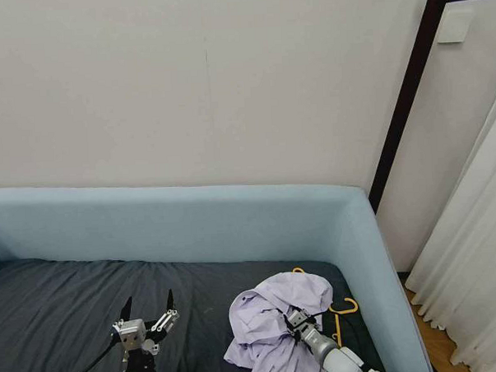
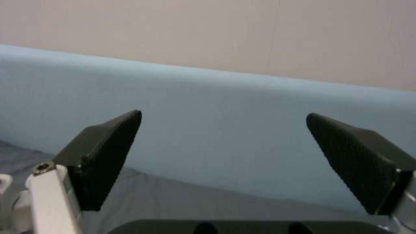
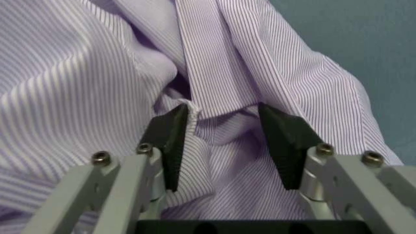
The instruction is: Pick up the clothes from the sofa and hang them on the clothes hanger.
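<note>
A crumpled lavender striped shirt [image 1: 258,321] lies on the right end of the sofa's dark grey seat [image 1: 56,310]. A yellow hanger [image 1: 345,308] lies partly under it, its hook showing beside the shirt. My right gripper [image 1: 292,320] is pressed down into the shirt. In the right wrist view its fingers [image 3: 172,141] stand well apart with a bunched fold of the shirt [image 3: 221,126] loose between them. My left gripper [image 1: 148,300] hovers open over the seat to the left of the shirt, with nothing between its fingertips [image 2: 104,151].
The sofa's light blue backrest [image 1: 175,222] and right armrest [image 1: 375,271] box in the seat. A plain wall rises behind. A dark door frame [image 1: 405,97] and white curtains [image 1: 475,291] stand to the right of the sofa.
</note>
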### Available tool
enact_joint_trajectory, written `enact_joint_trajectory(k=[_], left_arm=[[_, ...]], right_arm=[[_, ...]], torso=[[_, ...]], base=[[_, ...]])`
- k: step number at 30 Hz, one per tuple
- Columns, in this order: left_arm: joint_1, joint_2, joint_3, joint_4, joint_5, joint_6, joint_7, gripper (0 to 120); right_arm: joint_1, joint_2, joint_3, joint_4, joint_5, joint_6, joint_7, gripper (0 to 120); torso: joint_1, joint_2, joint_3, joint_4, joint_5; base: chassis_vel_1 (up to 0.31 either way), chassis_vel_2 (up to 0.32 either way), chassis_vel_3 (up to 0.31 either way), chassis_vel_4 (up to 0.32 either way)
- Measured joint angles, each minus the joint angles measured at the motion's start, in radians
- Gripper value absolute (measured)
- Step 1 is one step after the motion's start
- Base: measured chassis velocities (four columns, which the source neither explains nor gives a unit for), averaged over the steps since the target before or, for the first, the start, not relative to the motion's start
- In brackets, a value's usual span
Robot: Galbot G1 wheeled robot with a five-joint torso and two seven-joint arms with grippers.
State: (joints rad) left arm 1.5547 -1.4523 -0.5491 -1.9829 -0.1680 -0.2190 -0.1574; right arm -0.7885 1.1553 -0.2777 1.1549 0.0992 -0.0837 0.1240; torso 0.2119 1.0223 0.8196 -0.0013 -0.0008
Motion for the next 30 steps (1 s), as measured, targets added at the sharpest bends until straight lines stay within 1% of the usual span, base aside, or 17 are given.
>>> enact_joint_trajectory(k=[4,12,21,30], left_arm=[[0.001,0.001,-0.002,0.000,0.000,0.000,0.000,100],[0.003,-0.001,-0.003,0.000,0.001,0.000,0.000,100],[0.002,-0.005,-0.003,0.000,0.002,0.000,0.000,100],[0.001,-0.009,0.000,0.000,0.004,0.000,0.000,100]], right_arm=[[0.018,0.012,0.001,-0.008,0.022,0.011,-0.003,52],[0.043,0.029,0.004,-0.042,0.066,0.013,-0.017,52],[0.048,0.035,0.015,-0.061,0.067,0.011,-0.016,52],[0.032,0.044,0.009,-0.078,-0.015,0.018,0.001,52]], torso=[[0.000,0.000,0.000,0.0001,0.0000],[0.000,0.000,0.000,0.0001,0.0000],[0.000,0.000,0.000,0.0000,0.0000],[0.000,0.000,0.000,0.0000,-0.0001]], base=[[0.000,0.000,0.000,0.000],[0.000,0.000,0.000,0.000],[0.000,0.000,0.000,0.000],[0.000,0.000,0.000,0.000]])
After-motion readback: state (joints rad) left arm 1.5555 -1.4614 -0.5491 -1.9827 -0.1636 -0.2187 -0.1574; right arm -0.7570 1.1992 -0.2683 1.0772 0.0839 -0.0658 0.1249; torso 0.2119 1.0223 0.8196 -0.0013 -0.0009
